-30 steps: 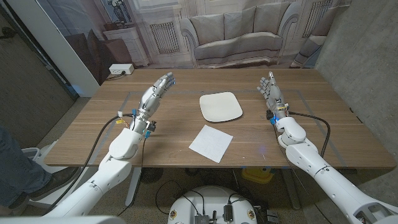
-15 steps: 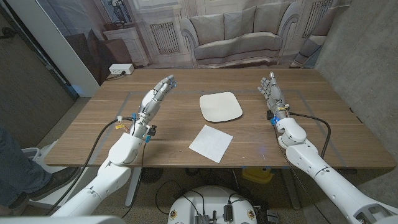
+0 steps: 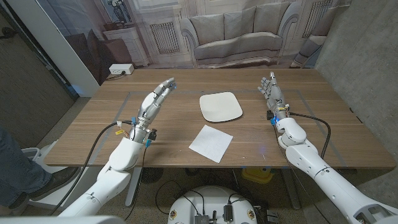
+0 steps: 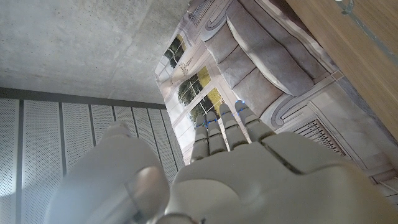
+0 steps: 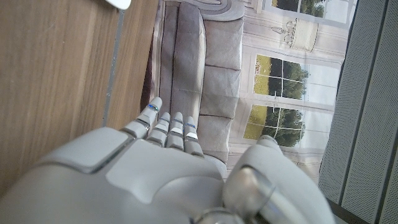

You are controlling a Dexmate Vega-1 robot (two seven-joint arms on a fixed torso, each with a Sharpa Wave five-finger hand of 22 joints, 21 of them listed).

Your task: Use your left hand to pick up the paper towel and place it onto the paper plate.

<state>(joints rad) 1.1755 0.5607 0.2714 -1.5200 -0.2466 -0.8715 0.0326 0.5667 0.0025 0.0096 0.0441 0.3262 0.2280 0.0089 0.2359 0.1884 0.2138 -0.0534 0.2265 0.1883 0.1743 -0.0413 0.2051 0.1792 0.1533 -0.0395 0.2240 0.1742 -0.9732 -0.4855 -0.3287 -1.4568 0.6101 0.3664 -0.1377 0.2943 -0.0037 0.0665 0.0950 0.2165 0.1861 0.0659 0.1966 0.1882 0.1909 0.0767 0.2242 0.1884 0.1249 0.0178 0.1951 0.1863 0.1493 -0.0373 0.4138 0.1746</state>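
A white square paper towel [image 3: 211, 142] lies on the wooden table near its front edge, at the middle. Behind it sits a white rounded-square paper plate [image 3: 220, 106], with nothing on it. My left hand [image 3: 154, 99] is raised over the table's left part, well to the left of the towel, fingers stretched out and holding nothing. The left wrist view shows the palm of this hand [image 4: 236, 168] with straight fingers [image 4: 217, 130]. My right hand [image 3: 272, 92] stands open to the right of the plate, fingers up, also seen in the right wrist view [image 5: 149, 162].
A backdrop printed with a sofa [image 3: 235, 34] hangs behind the table's far edge. A white power strip [image 3: 120, 69] sits past the far left corner. A person's leg and shoe [image 3: 25, 171] show at the left edge.
My left arm has drawn slightly back, its forearm shifting toward the front edge. The towel, plate and right hand have not moved.
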